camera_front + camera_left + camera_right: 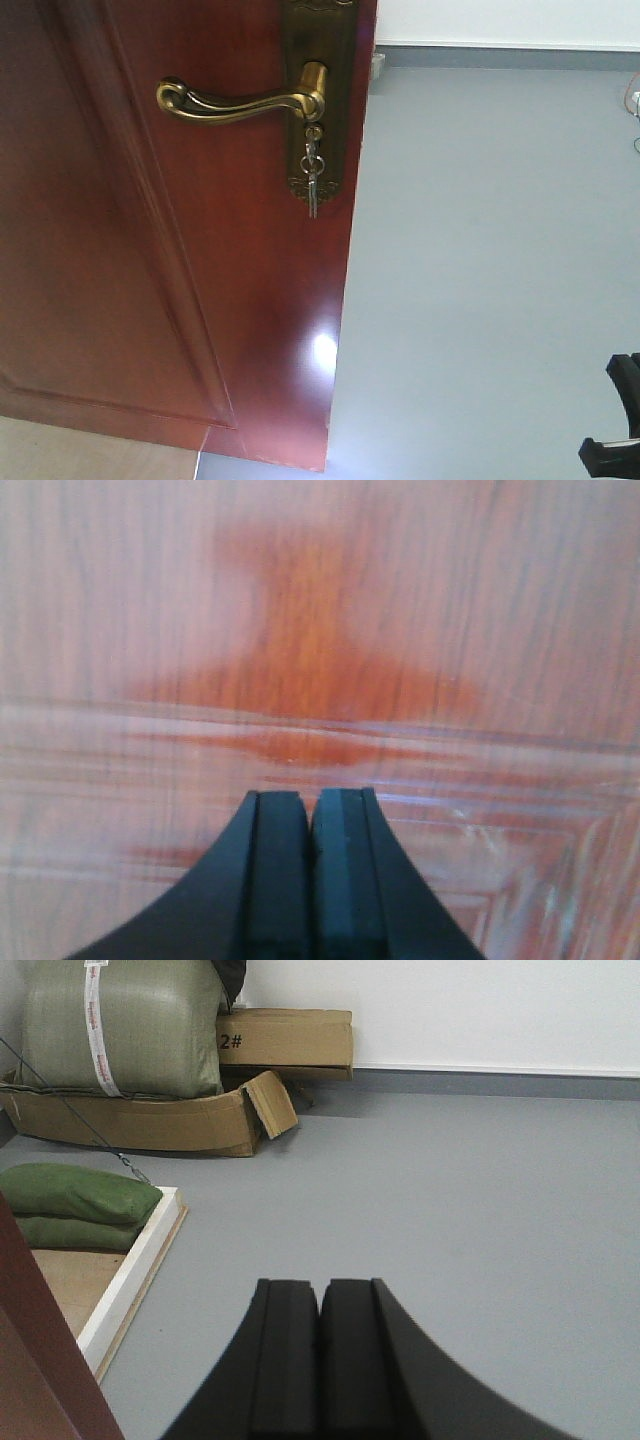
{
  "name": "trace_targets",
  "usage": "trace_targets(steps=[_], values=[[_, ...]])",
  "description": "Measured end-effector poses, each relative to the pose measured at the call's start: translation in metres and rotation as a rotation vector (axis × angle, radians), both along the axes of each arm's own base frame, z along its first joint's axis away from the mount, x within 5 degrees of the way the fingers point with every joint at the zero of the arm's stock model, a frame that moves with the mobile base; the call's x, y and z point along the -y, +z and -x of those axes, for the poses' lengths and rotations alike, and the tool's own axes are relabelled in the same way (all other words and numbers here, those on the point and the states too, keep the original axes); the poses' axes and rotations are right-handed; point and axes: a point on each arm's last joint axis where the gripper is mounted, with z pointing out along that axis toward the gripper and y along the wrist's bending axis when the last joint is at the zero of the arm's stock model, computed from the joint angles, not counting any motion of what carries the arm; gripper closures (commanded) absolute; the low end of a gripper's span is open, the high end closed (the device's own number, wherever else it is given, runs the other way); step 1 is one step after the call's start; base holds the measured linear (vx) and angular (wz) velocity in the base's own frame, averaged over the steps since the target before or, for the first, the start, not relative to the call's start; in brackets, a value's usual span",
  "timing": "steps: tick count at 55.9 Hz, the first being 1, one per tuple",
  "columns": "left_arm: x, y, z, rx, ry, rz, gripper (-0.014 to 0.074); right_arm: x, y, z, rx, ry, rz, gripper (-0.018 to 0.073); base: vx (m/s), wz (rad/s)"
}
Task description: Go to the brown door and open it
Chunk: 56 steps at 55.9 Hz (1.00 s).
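Exterior front-facing: brown door (180, 250) ajar | left claw (310, 880) clenched against door | right claw (320, 1360) clenched, beyond door's edge

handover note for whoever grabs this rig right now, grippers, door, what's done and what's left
Left gripper: shut, holding nothing, pointed at the moulded panel of the glossy reddish-brown wooden door, close to its surface.
Right gripper: shut, empty, facing out over the grey floor past the door's edge.
Door: right in front of the rig; its curved brass lever handle sits level on the brass backplate, with keys hanging below it.
Done: the base is at the door.
Left: neither gripper is on the handle; it seems it has yet to be pressed down and the door swung.
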Motion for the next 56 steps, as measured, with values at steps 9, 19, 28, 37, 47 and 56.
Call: trace_targets(steps=[9,19,28,37,47,56], values=[[0.0000,0.0000,0.0000,0.000,0.000,0.000,0.0600,0.0000,0.0000,0.0000,0.000,0.000,0.000,0.0559,0.01,0.01],[0.0000,0.0000,0.0000,0.000,0.000,0.000,0.0600,0.0000,0.0000,0.0000,0.000,0.000,0.000,0.0559,0.00,0.00],[0.0000,0.0000,0.0000,0.000,0.000,0.000,0.0600,0.0000,0.0000,0.0000,0.000,0.000,0.000,0.0559,0.00,0.00],[0.0000,-0.0001,0.0000,0.000,0.001,-0.005,0.0600,0.0000,0.0000,0.0000,0.000,0.000,0.000,0.0559,0.00,0.00],[-0.0009,-0.0023,-0.0003,0.010,0.021,-0.178,0.0600,0.0000,0.0000,0.0000,0.000,0.000,0.000,0.0559,0.00,0.00],[-0.0018,-0.0071,-0.0006,-0.031,0.029,-0.253,0.0600,0.0000,0.0000,0.0000,0.000,0.000,0.000,0.0559,0.00,0.00]])
